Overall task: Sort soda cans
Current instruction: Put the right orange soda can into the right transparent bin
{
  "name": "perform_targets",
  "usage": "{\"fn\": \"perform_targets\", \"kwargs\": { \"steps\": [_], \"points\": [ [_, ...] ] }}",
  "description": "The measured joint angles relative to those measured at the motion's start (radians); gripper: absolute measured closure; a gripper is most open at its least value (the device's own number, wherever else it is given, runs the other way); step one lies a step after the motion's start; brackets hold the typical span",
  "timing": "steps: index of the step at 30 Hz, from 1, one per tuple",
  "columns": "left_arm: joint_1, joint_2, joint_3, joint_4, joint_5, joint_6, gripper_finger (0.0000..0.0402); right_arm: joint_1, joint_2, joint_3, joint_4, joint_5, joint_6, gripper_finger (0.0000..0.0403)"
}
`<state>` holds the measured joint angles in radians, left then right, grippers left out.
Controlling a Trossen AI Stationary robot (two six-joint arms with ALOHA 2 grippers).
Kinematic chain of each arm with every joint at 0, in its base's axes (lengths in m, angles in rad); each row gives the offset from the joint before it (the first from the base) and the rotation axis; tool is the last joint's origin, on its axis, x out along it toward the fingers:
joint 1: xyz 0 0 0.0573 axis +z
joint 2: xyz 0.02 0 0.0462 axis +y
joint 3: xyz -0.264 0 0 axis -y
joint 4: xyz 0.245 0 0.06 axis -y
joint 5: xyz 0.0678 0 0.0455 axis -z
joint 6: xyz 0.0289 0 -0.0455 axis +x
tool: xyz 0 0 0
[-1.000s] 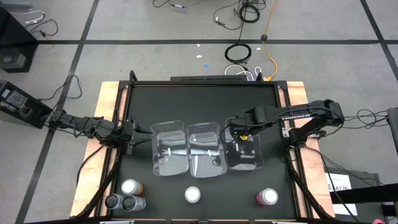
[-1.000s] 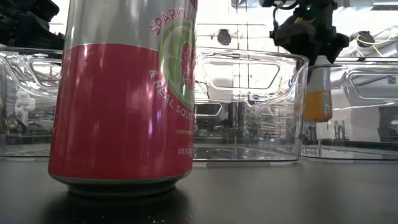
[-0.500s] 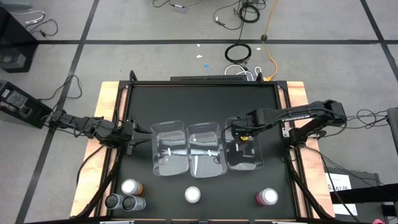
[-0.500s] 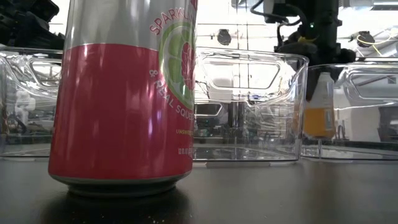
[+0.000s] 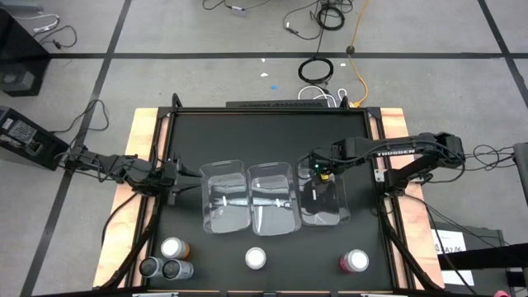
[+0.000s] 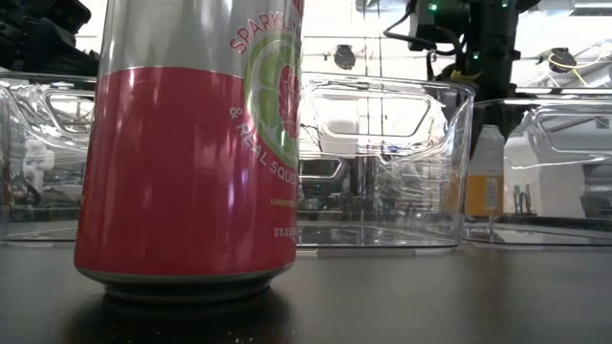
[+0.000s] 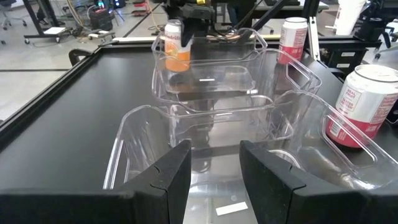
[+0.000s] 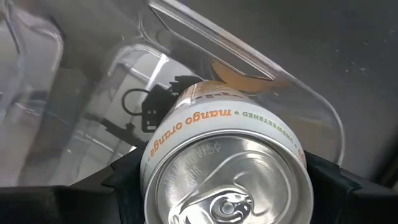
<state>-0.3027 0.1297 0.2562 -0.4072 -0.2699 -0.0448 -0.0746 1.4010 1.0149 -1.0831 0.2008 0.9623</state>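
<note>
My right gripper (image 5: 320,174) is over the right clear bin (image 5: 338,216) and is shut on an orange soda can (image 6: 485,172), which is low inside that bin; the left wrist view also shows this can (image 7: 177,46). The other cans stand upright near the table's near edge: an orange one (image 5: 173,247), two silver ones (image 5: 150,266) (image 5: 176,270), and two red-pink ones (image 5: 256,258) (image 5: 355,261). The red-pink one fills the low view (image 6: 191,153). My left gripper (image 7: 214,174) is open and waits at the left bin's left wall (image 5: 203,194). My right gripper pinches the orange can by its upper end (image 8: 152,168), one finger (image 8: 124,177) on each side of the silver top. The fingers come from above, pointing down. The can hangs upright below them inside the right bin; whether its bottom (image 6: 483,212) touches the bin floor, I cannot tell.
Three clear bins stand side by side in the table's middle: left (image 5: 223,206), middle (image 5: 274,206), and right. The table has a raised black frame (image 5: 272,110) with wooden side strips. Bare black table lies beyond the bins toward the far edge.
My right gripper has moved down, still shut on the orange can. The can has gone from rim height to low inside the right bin, staying upright. The left arm has kept still.
</note>
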Motion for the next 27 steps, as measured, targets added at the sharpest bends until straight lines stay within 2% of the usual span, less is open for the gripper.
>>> {"fn": "perform_targets", "kwargs": {
  "steps": [6, 13, 27],
  "points": [
    [0.000, 0.000, 0.000, 0.000, 0.000, -0.001, 0.0253, -0.024, 0.004, 0.000, -0.007, -0.018, -0.031, 0.0123],
    [0.000, 0.000, 0.000, 0.000, 0.000, -0.002, 0.0253, -0.025, 0.004, 0.000, -0.021, -0.023, -0.023, 0.0087],
    [0.000, 0.000, 0.000, 0.000, 0.000, -0.001, 0.0253, -0.024, 0.004, 0.000, -0.020, -0.024, -0.005, 0.0080]
  ]
}}
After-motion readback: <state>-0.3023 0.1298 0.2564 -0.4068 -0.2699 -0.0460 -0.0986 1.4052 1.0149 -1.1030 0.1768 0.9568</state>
